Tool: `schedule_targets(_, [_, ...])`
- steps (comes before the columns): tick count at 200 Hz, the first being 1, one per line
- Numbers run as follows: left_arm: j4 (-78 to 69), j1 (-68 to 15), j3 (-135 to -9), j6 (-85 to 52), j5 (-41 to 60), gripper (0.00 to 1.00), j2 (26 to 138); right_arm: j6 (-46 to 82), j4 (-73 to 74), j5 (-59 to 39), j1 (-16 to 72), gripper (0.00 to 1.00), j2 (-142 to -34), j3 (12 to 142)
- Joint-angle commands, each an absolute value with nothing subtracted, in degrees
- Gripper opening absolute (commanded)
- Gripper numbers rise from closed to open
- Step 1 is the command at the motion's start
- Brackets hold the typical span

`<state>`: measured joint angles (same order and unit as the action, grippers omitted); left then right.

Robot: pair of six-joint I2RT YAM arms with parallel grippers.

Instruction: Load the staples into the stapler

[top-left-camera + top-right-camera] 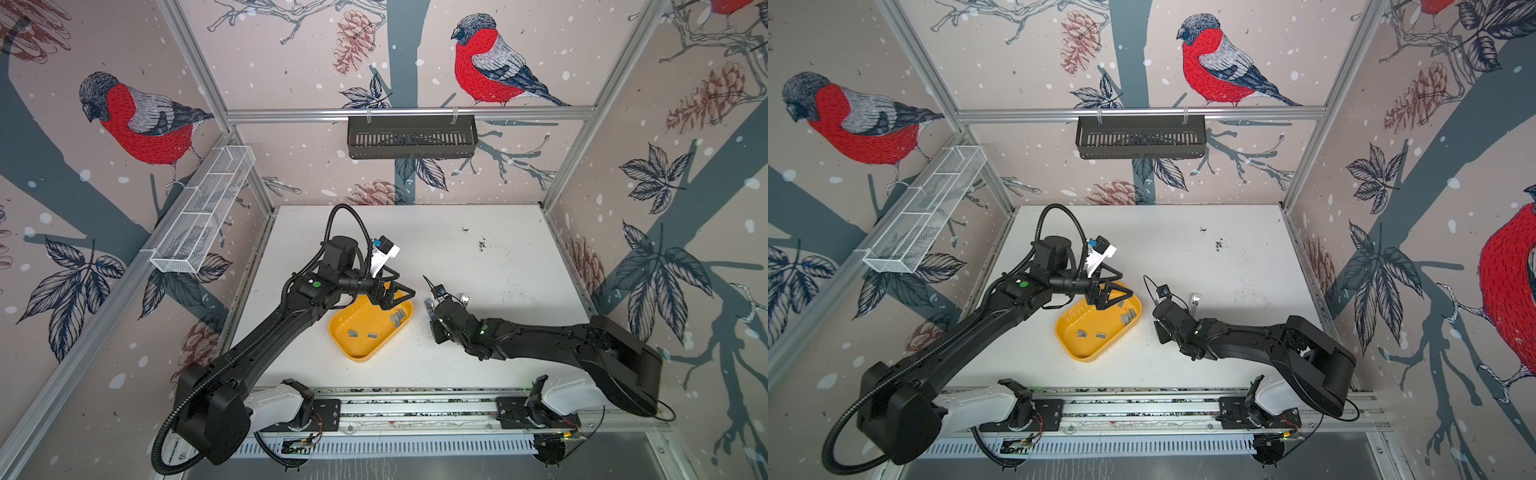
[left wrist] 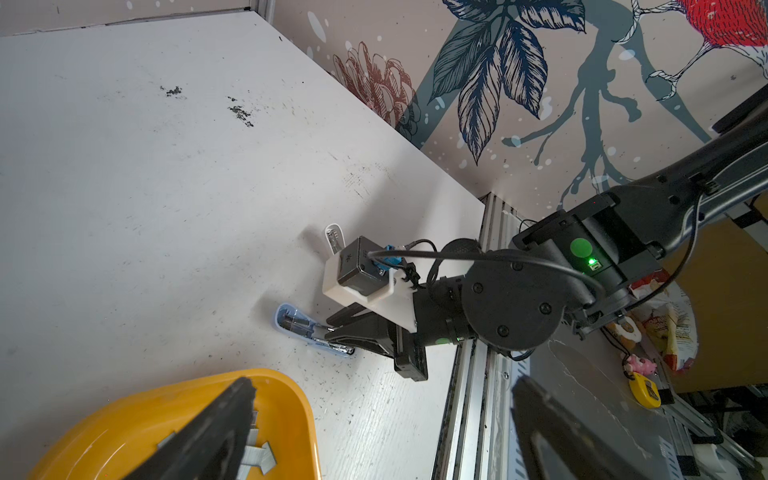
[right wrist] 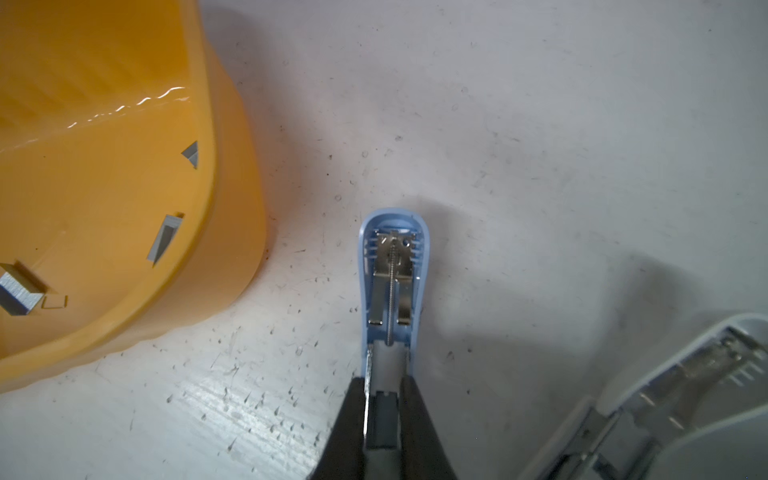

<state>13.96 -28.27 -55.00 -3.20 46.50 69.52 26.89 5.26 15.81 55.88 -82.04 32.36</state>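
Step judged: staple pickup. Left gripper hung over yellow tray, jaws wide apart, empty. Staples lay loose in tray. Right gripper clamped on opened blue stapler on table. Next likely: descend, pinch one strip squarely.

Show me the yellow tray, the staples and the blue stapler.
yellow tray [image 1: 360, 356], in a top view, on its near rim.
staples [image 1: 397, 318], in a top view, on the grey cluster.
stapler [image 3: 392, 270], right wrist view, on the metal track inside its blue shell.
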Motion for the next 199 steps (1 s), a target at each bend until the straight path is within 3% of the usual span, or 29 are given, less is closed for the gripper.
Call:
schedule_targets(1, [13.8,-28.17,-55.49,-2.81,47.02,0.96,69.43,28.12,7.05,17.42,56.15,0.11,-81.87,32.09])
schedule_targets(199, [13.89,-28.21,-55.42,-2.56,47.1,0.96,69.19,28.74,7.73,17.84,56.76,0.11,-83.63,31.88])
